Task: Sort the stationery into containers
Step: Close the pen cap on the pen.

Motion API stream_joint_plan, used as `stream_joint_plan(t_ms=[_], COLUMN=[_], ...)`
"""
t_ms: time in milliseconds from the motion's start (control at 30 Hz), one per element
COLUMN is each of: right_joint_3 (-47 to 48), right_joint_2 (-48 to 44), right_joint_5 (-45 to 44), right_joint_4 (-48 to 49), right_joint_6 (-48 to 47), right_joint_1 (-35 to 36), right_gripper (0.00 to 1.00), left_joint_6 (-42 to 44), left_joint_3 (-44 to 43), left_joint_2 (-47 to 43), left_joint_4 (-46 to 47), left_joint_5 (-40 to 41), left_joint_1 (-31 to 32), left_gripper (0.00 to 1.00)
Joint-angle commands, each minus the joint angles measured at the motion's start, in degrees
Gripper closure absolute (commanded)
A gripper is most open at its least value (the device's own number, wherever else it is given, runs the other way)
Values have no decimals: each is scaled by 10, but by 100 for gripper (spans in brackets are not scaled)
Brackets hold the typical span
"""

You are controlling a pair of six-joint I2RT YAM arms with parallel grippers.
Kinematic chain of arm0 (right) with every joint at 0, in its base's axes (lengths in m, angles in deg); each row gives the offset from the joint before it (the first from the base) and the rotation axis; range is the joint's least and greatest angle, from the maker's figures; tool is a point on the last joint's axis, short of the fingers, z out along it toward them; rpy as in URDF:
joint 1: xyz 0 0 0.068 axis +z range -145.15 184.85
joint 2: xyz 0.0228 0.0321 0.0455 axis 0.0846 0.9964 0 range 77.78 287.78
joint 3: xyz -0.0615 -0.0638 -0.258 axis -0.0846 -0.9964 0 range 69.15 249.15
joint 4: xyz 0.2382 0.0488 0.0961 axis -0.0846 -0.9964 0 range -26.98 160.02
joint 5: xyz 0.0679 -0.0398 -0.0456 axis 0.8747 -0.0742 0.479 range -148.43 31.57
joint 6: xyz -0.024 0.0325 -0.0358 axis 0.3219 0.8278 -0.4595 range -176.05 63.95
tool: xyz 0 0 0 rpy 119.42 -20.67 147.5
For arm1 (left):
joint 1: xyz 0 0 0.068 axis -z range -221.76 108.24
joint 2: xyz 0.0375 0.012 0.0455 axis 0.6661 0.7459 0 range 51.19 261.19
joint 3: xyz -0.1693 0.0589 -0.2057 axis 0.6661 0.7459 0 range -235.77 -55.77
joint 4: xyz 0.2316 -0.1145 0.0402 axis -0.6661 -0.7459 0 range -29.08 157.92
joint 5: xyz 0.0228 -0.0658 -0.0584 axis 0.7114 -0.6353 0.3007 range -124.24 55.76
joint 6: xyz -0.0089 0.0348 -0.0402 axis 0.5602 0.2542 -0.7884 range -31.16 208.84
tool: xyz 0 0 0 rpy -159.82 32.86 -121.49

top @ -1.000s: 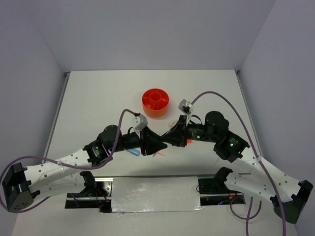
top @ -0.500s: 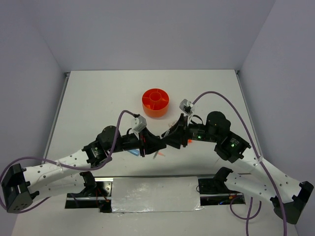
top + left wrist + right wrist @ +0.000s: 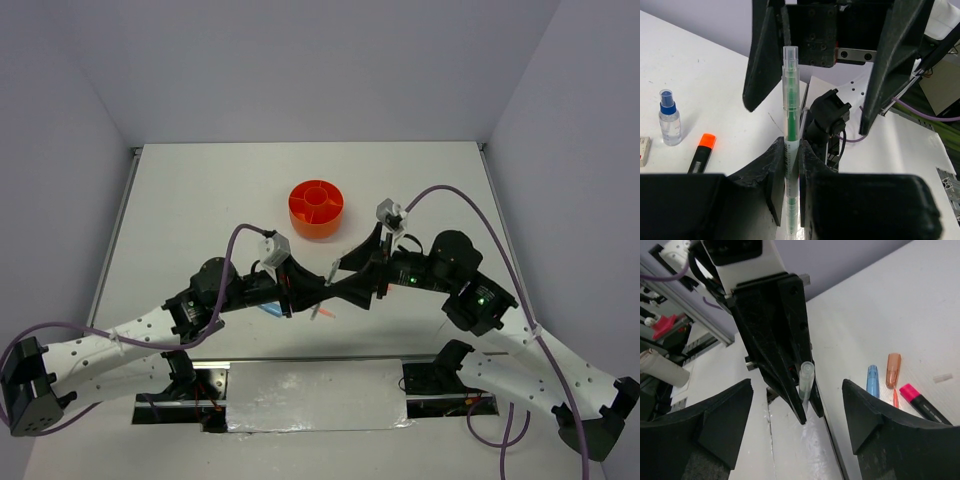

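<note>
- Since a second ago the right fingers (image 3: 715, 420) have gone from nearly closed to wide apart, and that arm has drawn back a little to the right in my top view.
- Left fingers (image 3: 774, 172) are narrow, clamped on a thin clear plastic pen with a green core (image 3: 790, 100). Its free end pokes into the gap between the right fingers and touches neither.
- I see the pen held off the white table (image 3: 200, 200), on the near side of the round bright-orange plastic tub (image 3: 315, 228) and apart from it.
- On the table in my left wrist view, a small clear bottle with a blue cap (image 3: 669, 120) stands upright, and a black highlighter with an orange end (image 3: 702, 155) lies just beside it.
- In my right wrist view, a blue capsule (image 3: 872, 380) and an orange capsule (image 3: 893, 370) lie side by side, with a black highlighter with a pink end (image 3: 920, 401) near them.
</note>
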Motion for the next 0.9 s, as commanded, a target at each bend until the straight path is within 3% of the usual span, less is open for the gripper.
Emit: stream_joint_plan(t_ms=[0, 100, 500, 533, 600, 633, 867], right_joint_3=[-1, -7, 2, 2, 0, -1, -42], right_joint_2=[-14, -14, 3, 4, 5, 5, 5], right_joint_5=[-18, -16, -17, -16, -16, -16, -16], right_joint_4=[74, 100, 101, 100, 100, 99, 148], right_joint_6=[14, 24, 22, 21, 21, 21, 54], right_joint_1=[2, 2, 2, 1, 2, 1, 2], right_gripper=[22, 40, 65, 74, 83, 100, 100], left_joint_6=[-13, -15, -16, -17, -19, -18, -14], left_joint_3=[3, 1, -3, -3, -3, -3, -6], left_joint_2=[2, 3, 11, 11, 9, 9, -11], left_joint_4=[50, 53, 52, 54, 54, 56, 80], left_joint_5=[-9, -14, -24, -24, -24, -24, -27], left_joint_1=[2, 1, 1, 1, 2, 2, 2], left_gripper=[100, 100, 100, 100, 100, 100, 100])
